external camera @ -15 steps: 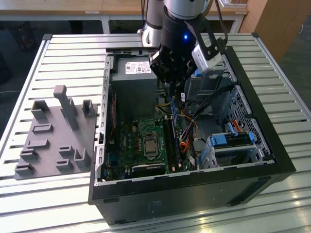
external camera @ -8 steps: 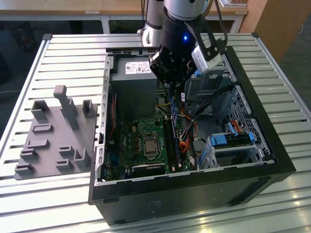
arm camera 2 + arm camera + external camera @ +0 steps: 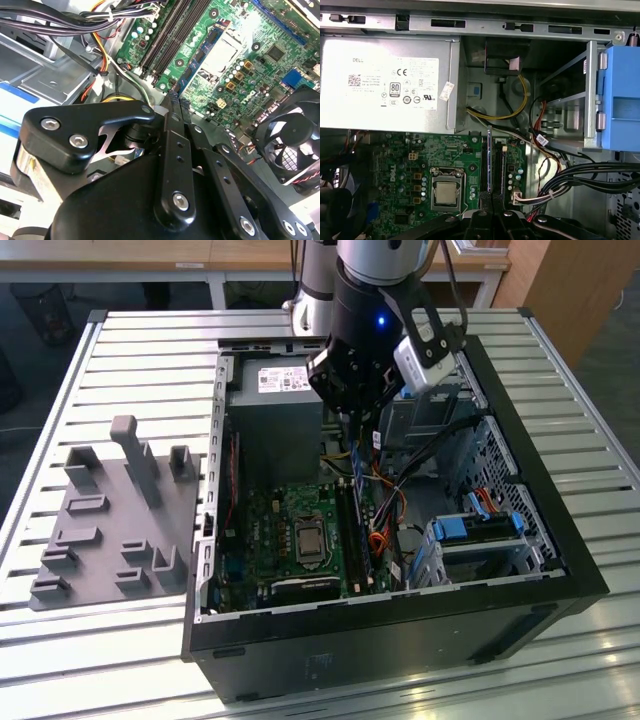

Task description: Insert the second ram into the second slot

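Observation:
My gripper (image 3: pixel 357 430) hangs inside the open computer case (image 3: pixel 560 570), over the motherboard (image 3: pixel 270 530). It is shut on the second ram (image 3: pixel 356 462), a thin dark blue stick that points down from the fingers. In the first wrist view the second ram (image 3: pixel 489 160) shows edge-on as a narrow strip over the long black memory slots (image 3: pixel 497 165), above the gripper (image 3: pixel 490 212). In the second wrist view the gripper (image 3: pixel 172 102) has its jaws pressed together, with the memory slots (image 3: pixel 172 35) beyond. I cannot tell whether the stick touches a slot.
A grey power supply (image 3: pixel 280 385) sits at the case's far end. Bundled cables (image 3: pixel 385 505) run beside the slots, toward the blue drive-bay brackets (image 3: pixel 480 530). The processor socket (image 3: pixel 305 537) lies beside the slots, a case fan (image 3: pixel 287 145) beyond. A grey fixture plate (image 3: pixel 110 515) is at the exterior view's left.

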### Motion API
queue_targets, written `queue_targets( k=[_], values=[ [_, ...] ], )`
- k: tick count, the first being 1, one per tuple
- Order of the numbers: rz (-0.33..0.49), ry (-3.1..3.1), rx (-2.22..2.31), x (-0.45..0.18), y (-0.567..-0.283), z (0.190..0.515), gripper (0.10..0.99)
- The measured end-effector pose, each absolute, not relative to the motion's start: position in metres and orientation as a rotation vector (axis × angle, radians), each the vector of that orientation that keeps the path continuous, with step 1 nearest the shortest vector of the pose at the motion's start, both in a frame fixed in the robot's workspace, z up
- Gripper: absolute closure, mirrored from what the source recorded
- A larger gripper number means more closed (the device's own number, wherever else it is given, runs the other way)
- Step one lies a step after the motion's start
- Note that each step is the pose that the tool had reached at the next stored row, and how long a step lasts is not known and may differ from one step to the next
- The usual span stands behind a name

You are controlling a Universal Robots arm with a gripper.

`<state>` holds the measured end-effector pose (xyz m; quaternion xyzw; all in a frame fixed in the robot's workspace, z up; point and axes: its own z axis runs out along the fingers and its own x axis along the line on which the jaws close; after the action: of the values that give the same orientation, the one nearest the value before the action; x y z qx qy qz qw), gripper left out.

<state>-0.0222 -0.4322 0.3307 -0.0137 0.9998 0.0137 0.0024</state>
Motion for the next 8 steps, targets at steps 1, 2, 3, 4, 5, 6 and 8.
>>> queue_targets(
  k=[1, 2, 3, 4, 5, 6, 8],
  values=[
    [0.043, 3.136, -0.043, -0.0222, -0.4323, 0.3302, 0.973],
    [0.043, 3.136, -0.043, -0.0222, -0.4324, 0.3297, 0.973],
    [0.043, 3.136, -0.043, -0.0222, -0.4324, 0.3293, 0.973],
    [0.042, 3.136, -0.043, -0.0222, -0.4325, 0.3289, 0.973],
    [0.042, 3.136, -0.043, -0.0222, -0.4326, 0.3286, 0.973],
    [0.043, 3.136, -0.043, -0.0222, -0.4326, 0.3282, 0.973],
    [0.043, 3.136, -0.043, -0.0222, -0.4327, 0.3274, 0.973]
  ],
)
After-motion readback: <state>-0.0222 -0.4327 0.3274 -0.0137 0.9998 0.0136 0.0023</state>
